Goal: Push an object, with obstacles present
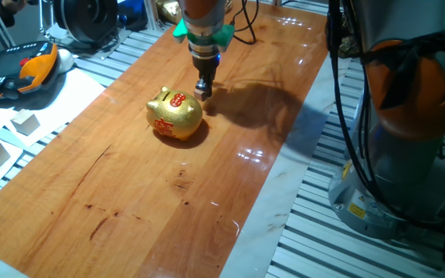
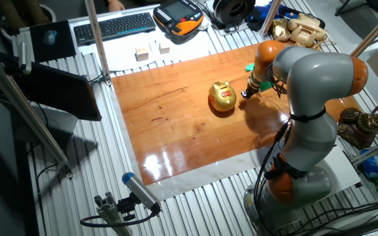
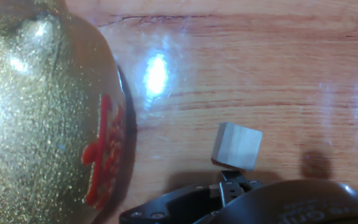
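Cube (image 3: 237, 146): on desk (image 1: 207, 193), just beside piggy bank (image 1: 175, 114), apart from it.
Handling: probably light, stiff, slides easily; push low on flat face.
End effector (image 1: 204, 90): right behind cube; fully shut.

robotics lab: wooden tabletop (image 2: 176, 124) on aluminium slat bench (image 2: 195, 190), teach pendant (image 2: 179, 14), keyboard (image 2: 113, 26), robot arm (image 2: 314, 98), cables.

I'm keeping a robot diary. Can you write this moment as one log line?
pincer: low beside cube, jaws shut | cube: on table, clear of pig | pig: upright beside it
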Available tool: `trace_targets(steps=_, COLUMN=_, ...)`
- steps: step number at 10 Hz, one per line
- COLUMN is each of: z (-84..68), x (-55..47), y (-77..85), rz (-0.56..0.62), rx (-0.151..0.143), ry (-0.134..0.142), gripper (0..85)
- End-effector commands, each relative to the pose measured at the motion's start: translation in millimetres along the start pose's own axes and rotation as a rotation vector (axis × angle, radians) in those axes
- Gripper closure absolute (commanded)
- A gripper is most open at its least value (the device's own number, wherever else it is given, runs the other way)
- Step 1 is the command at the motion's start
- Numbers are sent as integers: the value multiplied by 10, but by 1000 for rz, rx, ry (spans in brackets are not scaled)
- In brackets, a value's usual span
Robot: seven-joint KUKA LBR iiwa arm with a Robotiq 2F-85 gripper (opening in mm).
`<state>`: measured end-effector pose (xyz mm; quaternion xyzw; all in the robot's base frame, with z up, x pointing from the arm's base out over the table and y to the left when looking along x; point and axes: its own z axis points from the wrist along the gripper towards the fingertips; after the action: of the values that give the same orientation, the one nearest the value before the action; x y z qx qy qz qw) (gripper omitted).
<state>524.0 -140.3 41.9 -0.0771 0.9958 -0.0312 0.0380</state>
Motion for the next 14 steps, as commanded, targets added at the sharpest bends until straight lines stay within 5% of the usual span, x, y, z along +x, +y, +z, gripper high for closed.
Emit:
trace_targets(steps=1, z=3, x=-10, y=0, rz=0, rx=3, ry=-2, gripper=850)
trace_targets(steps=6, z=120, x=-156, y=-44, rz=-5, rx=-7, ry=-22, gripper=850)
trace_targets(steps=9, z=-31, x=-317, y=-41, rz=-1, rx=-12, ry=-1, gripper=850)
trace_targets(steps=14, z=-59, x=-461, y=-33, rz=-3, rx=-26, ry=6, gripper=850)
